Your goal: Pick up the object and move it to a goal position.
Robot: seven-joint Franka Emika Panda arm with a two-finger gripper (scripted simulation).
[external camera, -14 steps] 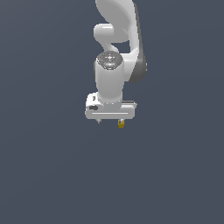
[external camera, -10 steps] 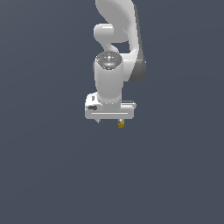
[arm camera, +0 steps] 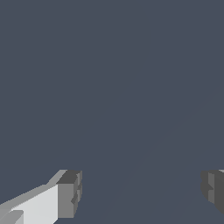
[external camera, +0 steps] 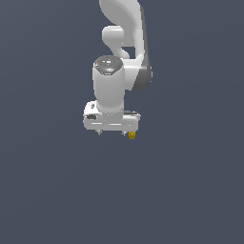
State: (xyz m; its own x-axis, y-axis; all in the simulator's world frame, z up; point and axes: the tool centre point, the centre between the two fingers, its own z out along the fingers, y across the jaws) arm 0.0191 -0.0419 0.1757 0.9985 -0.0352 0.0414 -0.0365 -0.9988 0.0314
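Note:
The object [external camera: 132, 135] is a tiny yellow-gold cube. In the exterior view it shows just below the right end of the white gripper hand. My gripper [external camera: 111, 132] points down, and its fingertips barely show under the hand. In the wrist view my gripper [arm camera: 140, 190] is open. Its two dark pads [arm camera: 70, 192] stand far apart with only bare grey floor between them. The cube does not show in the wrist view.
A plain dark grey floor [external camera: 190, 190] fills both views. The white arm [external camera: 124, 28] rises above the hand toward the top of the exterior view.
The arm and gripper hand have shifted a little toward the exterior view's left. The yellow cube has stayed where it was, so it now sits nearer the hand's right end.

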